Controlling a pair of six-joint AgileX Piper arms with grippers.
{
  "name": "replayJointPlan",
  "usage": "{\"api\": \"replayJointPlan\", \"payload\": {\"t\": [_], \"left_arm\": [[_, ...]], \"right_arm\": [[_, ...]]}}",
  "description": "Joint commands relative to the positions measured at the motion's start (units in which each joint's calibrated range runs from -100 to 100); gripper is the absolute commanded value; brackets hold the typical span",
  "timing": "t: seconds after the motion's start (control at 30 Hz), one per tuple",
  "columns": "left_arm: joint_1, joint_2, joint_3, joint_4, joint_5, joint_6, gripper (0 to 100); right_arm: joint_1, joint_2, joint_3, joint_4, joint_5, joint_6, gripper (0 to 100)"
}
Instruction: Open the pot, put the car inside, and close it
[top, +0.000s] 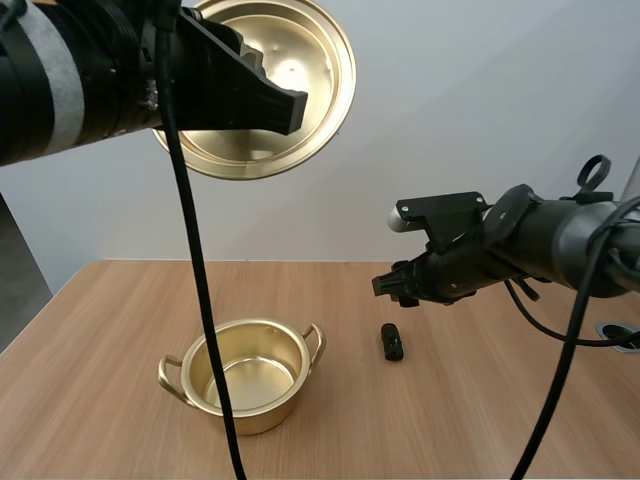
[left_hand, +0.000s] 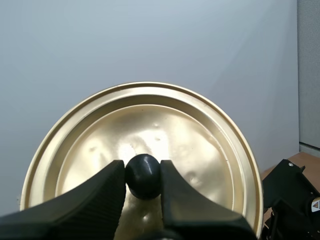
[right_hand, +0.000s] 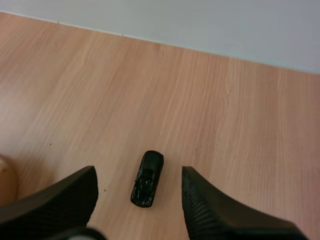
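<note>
The gold pot (top: 250, 375) stands open on the wooden table, empty inside. Its gold lid (top: 290, 70) is held high in the air, tilted on edge, by my left gripper (left_hand: 143, 176), which is shut on the lid's black knob (left_hand: 143, 176). A small black toy car (top: 391, 342) lies on the table to the right of the pot. My right gripper (top: 392, 285) hovers above and just behind the car. In the right wrist view the car (right_hand: 147, 178) lies on the table between the open gripper's (right_hand: 139, 200) two fingers, well below them.
The table (top: 110, 330) is light wood with a pale wall behind it. A round fitting (top: 620, 335) sits at the table's right edge. A rim of the pot (right_hand: 6, 180) shows beside the right gripper's finger.
</note>
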Motion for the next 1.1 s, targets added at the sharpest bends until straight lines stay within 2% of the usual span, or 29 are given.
{"api": "replayJointPlan", "payload": {"t": [0.0, 0.2, 0.47, 1.07], "left_arm": [[0.05, 0.03, -0.05, -0.08, -0.02, -0.01, 0], [0.05, 0.03, -0.05, -0.08, -0.02, -0.01, 0], [0.03, 0.03, -0.05, -0.08, 0.47, -0.01, 0], [0.03, 0.03, -0.05, 0.58, 0.47, -0.01, 0]], "right_arm": [[-0.05, 2.79, -0.29, 0.16, 0.11, -0.05, 84], [-0.05, 5.35, -0.44, 0.16, 0.13, -0.58, 84], [-0.05, 10.05, -0.44, 5.57, 1.08, -7.03, 79], [-0.05, 21.52, -0.44, 7.06, -1.86, -12.44, 79]]}}
